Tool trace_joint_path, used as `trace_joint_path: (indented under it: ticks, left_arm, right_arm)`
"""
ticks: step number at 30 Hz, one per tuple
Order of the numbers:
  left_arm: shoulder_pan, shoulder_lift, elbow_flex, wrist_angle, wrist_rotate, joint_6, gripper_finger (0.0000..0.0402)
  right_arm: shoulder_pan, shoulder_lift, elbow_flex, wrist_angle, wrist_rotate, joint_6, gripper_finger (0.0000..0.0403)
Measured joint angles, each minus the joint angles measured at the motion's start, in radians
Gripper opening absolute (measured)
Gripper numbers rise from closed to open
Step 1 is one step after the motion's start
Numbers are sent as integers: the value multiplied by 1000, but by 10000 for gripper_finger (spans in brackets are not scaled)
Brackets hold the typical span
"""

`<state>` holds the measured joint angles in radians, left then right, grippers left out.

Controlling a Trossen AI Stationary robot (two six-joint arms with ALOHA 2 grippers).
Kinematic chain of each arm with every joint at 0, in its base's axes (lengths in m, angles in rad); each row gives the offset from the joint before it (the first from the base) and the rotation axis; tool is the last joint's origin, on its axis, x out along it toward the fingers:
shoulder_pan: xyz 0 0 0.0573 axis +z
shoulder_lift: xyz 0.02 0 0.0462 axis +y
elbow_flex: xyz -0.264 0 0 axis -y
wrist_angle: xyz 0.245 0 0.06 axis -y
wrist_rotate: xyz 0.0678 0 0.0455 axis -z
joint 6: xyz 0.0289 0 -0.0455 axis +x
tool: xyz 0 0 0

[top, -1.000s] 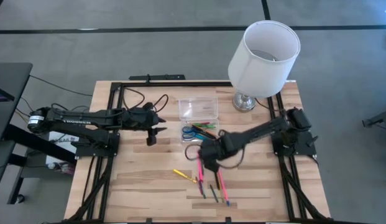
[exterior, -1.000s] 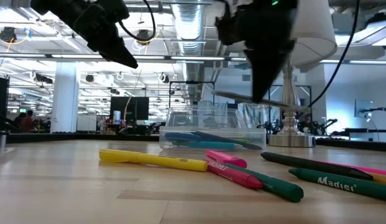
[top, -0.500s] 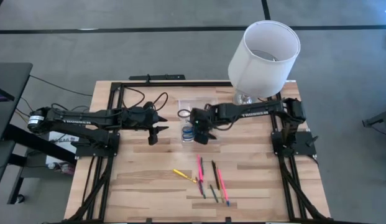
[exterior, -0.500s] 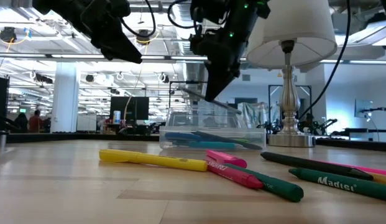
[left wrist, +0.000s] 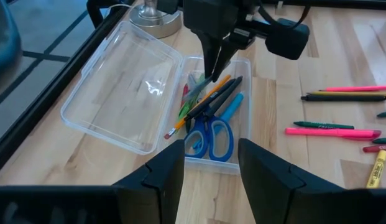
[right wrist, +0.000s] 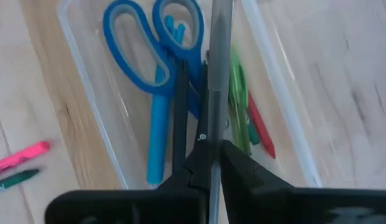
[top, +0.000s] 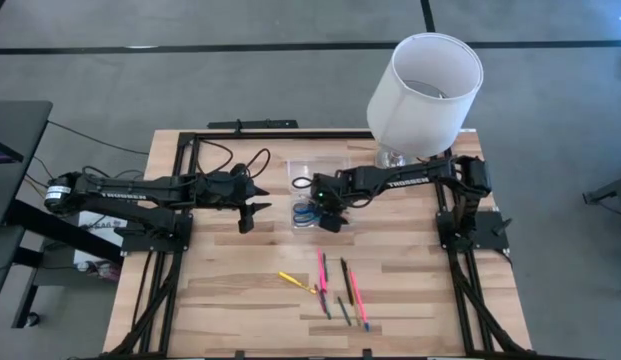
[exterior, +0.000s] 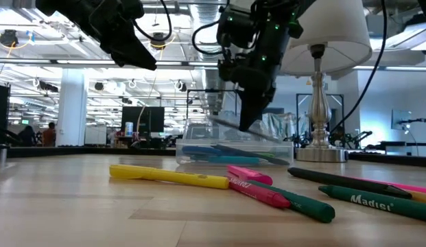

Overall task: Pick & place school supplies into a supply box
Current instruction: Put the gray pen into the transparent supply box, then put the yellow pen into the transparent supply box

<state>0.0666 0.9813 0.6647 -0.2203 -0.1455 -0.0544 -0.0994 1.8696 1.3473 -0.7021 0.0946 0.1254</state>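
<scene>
The clear supply box (top: 320,200) lies at the far middle of the table with its lid (left wrist: 121,93) folded open beside it. Inside lie blue-handled scissors (left wrist: 210,138), an orange pencil, and blue, green, red and dark pens. My right gripper (right wrist: 210,152) stands over the box (left wrist: 245,118), pointing down, shut on a grey pen (right wrist: 216,74). Several more pens, pink (top: 321,270), black, green and yellow (top: 293,280), lie loose on the near middle of the table. My left gripper (left wrist: 211,162) hangs open left of the box, touching nothing. My right gripper pinches the grey pen between its two fingers, partway along its shaft (right wrist: 212,134), coming from above and pointing down. The pen (exterior: 261,132) is tilted, slanting just over the box's contents. Whether its low end touches the pens below, I cannot tell.
A white lampshade on a chrome base (top: 395,160) stands right behind the box at the far right. A black frame rail (top: 240,134) borders the table. Bare wood lies to the near left of the loose pens.
My right gripper, shut on the grey pen, has carried it from above the loose pens at the near middle toward the far edge to the box. It then came down lower over the open tray. The pen travelled lifted clear of the table.
</scene>
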Motion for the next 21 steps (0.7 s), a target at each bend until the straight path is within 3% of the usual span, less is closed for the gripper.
trace_joint_path:
  ticks: [9,21]
  left_arm:
    - [0,0,0,0,-1,4,146]
    - [0,0,0,1,-1,-4,146]
  right_arm:
    - [-28,0,-39,17,-45,55,12]
    - [-27,0,-53,57,-63,85,112]
